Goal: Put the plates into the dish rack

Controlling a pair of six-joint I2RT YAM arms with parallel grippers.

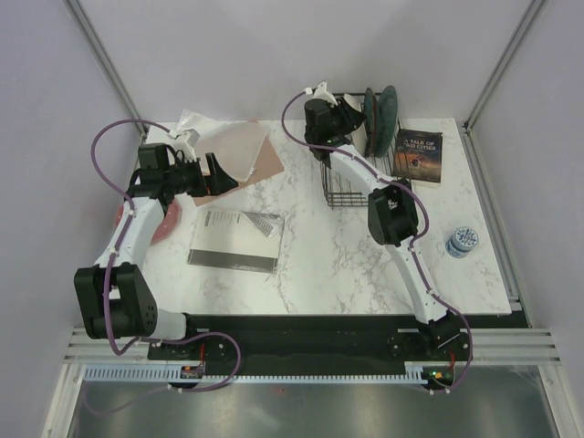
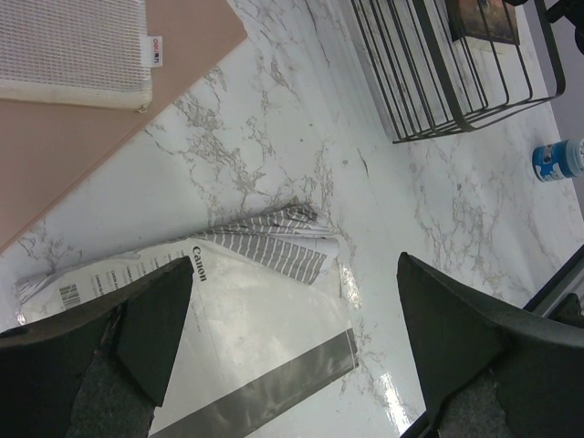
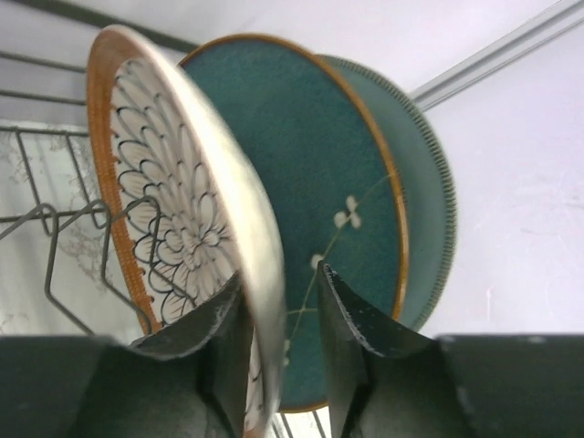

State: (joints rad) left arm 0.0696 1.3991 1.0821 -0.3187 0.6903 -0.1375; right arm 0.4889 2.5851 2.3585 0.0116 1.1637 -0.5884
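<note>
In the right wrist view a whitish plate [image 3: 173, 182] with a reddish rim and flower pattern stands on edge between the fingers of my right gripper [image 3: 274, 283]. The left finger lies against its face and a gap shows at the right finger, so the gripper is open. Behind it stand the dark blue plate [image 3: 310, 155] and the teal-green plate [image 3: 424, 201]. All are at the far end of the dish rack [image 1: 351, 187]. A reddish-pink plate [image 1: 167, 222] lies on the table, partly under the left arm. My left gripper [image 1: 219, 175] is open and empty.
A Canon plastic bag [image 2: 246, 347] lies under the left gripper [image 2: 297, 310]. A pinkish-brown sheet [image 1: 251, 151] with a mesh pouch [image 2: 73, 46] lies at the back left. A book [image 1: 418, 155] lies right of the rack. A small blue-and-white object [image 1: 463, 242] sits at the right.
</note>
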